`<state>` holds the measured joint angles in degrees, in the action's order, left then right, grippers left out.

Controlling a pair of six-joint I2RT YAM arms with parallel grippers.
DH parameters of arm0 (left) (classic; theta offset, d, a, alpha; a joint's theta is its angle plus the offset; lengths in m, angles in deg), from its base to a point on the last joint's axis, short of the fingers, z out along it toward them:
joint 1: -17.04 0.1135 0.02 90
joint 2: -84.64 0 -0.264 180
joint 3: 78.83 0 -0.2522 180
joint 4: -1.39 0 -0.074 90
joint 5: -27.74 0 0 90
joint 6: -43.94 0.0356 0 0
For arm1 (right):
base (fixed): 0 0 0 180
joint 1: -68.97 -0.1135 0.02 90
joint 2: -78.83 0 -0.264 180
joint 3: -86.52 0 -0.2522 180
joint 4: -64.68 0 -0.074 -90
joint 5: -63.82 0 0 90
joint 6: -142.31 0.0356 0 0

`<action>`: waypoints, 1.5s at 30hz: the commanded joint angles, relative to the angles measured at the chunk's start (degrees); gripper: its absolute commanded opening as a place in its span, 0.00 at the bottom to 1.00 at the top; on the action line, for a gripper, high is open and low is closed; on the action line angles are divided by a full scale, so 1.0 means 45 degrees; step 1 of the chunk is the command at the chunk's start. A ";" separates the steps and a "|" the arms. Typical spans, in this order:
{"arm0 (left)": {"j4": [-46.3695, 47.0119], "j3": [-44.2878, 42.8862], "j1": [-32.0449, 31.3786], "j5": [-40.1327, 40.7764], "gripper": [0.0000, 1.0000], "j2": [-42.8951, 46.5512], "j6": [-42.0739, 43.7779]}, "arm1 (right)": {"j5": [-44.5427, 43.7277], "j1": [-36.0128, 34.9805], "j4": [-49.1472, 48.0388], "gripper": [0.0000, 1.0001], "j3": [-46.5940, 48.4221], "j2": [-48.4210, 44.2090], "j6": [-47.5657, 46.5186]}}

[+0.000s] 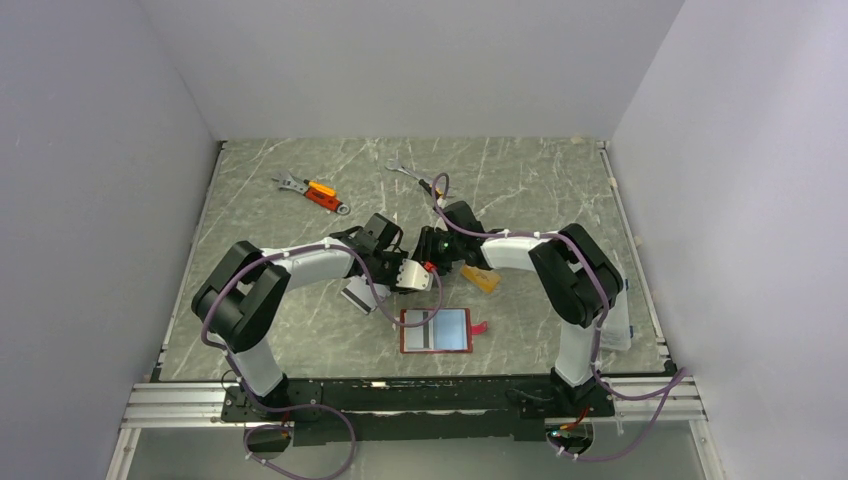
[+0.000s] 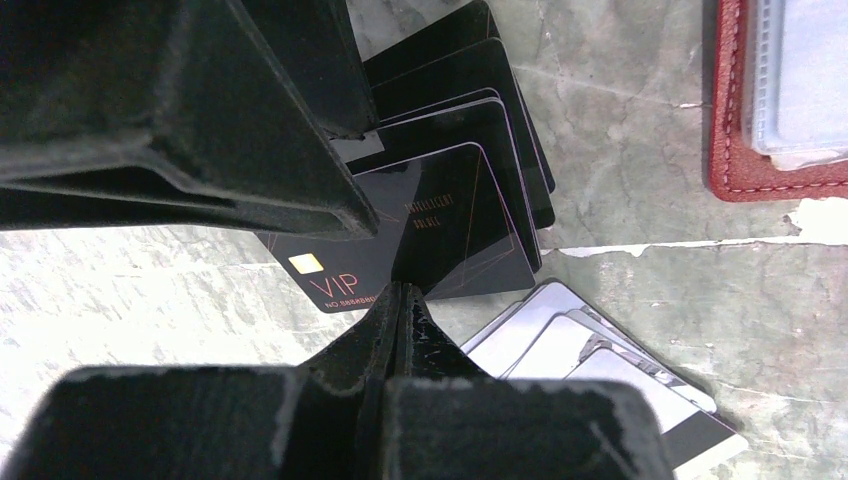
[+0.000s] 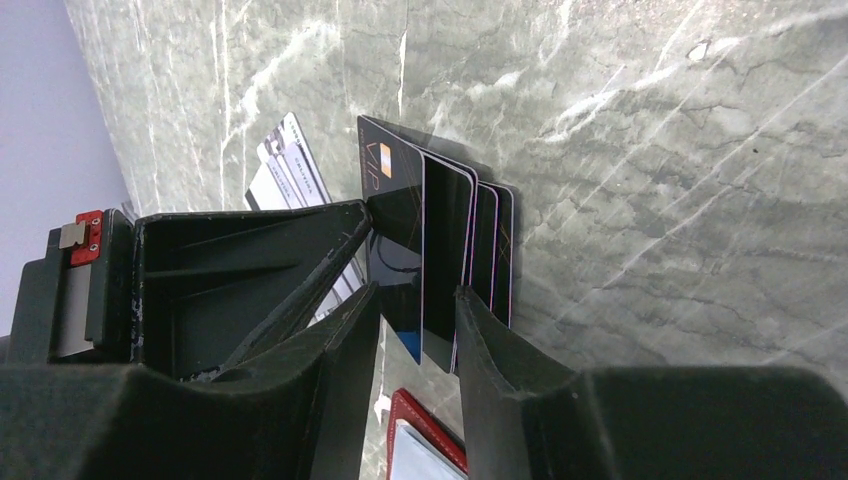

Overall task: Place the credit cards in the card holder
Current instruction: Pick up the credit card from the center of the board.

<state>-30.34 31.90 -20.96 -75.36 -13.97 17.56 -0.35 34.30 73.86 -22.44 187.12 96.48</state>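
Observation:
Several black credit cards lie fanned on the marble table. My left gripper is shut, its tips resting on the near edge of the top black card, with nothing seen between them. My right gripper is open, and the ends of the black cards lie between its fingers. Silver-grey cards sit fanned beside the black ones. An orange-gold card lies by the right arm. The red card holder lies open near the front, pale pockets up. Both grippers meet just behind it.
Two orange-handled wrenches lie at the back of the table. The red holder's stitched edge is close to the black cards. Grey walls enclose the table on three sides.

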 commanded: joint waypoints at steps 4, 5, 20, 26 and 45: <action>-0.1271 -0.0017 -0.0037 -0.0737 0.00 -0.0277 -0.0079 | 0.0148 -0.0224 -0.0389 0.33 0.0387 0.0142 0.0146; -0.1446 -0.0100 -0.0051 -0.0828 0.00 -0.0265 -0.0121 | 0.0141 -0.0224 -0.0394 0.32 0.0386 0.0170 0.0147; -0.2988 -0.1271 -0.0057 -0.1051 0.00 -0.1203 -0.0036 | 0.0125 -0.0466 -0.0404 0.30 0.0409 0.0444 0.0203; -0.3073 -0.1176 -0.0098 -0.1064 0.00 -0.1249 0.0009 | 0.0274 -0.0603 -0.0346 0.24 0.0677 0.0571 0.0212; -0.3172 -0.1611 -0.0565 -0.0714 0.00 -0.1340 -0.0330 | -0.0101 -0.0853 -0.0497 0.22 0.0102 0.0310 0.0462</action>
<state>-40.84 25.61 -21.44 -74.47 -16.96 17.23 -1.69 32.63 74.26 -21.50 188.33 97.00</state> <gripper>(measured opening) 0.008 0.240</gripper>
